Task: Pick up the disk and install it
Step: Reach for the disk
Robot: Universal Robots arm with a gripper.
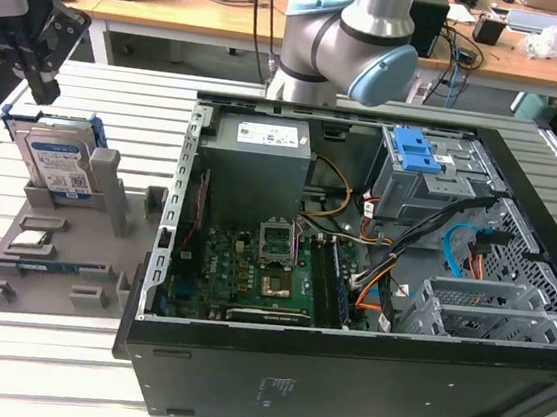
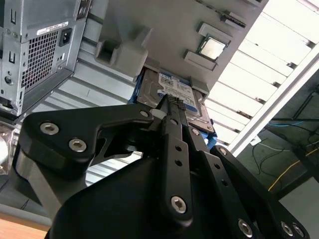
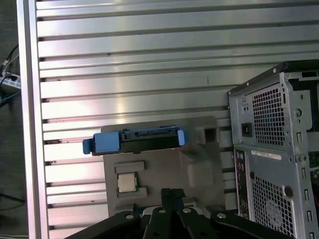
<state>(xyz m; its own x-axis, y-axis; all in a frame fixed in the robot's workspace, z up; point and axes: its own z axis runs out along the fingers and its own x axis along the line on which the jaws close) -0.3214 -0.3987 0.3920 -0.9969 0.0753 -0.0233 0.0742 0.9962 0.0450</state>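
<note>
**Disk upright in its stand, fingers clenched and empty above it**

In the exterior view, the disk [image 1: 58, 158] stands on edge in a slot of the grey stand [image 1: 63, 244]. The stand lies on the slatted desk [image 1: 39, 362], to the exterior view's left of the open computer case [image 1: 339, 387]. Propped this way, the disk's top edge and both flat faces are free, which I judge is meant to let it be gripped from above. The fingers [image 1: 43, 81] hang above the disk and apart from it, clenched together with nothing between them. The case lies on its side with the panel off, so its inside is open from above.

In the second wrist view, the fingers [image 2: 174, 129] meet at their tips with no gap and point toward the labelled face of the disk [image 2: 149, 92]. I see no contact. The stand [image 2: 164, 30] holds the disk by its lower part, and a processor chip [image 2: 212, 47] sits in a recess of its own.

In the first wrist view, the disk [image 3: 134, 140] shows edge-on, its blue frame running across the stand [image 3: 164, 167] at the end away from the fingers [image 3: 167, 199]. The case [image 3: 269, 149] stands just beside the stand. The fingers are pressed shut over the stand, short of the disk, so the pick-up is not yet made.
</note>
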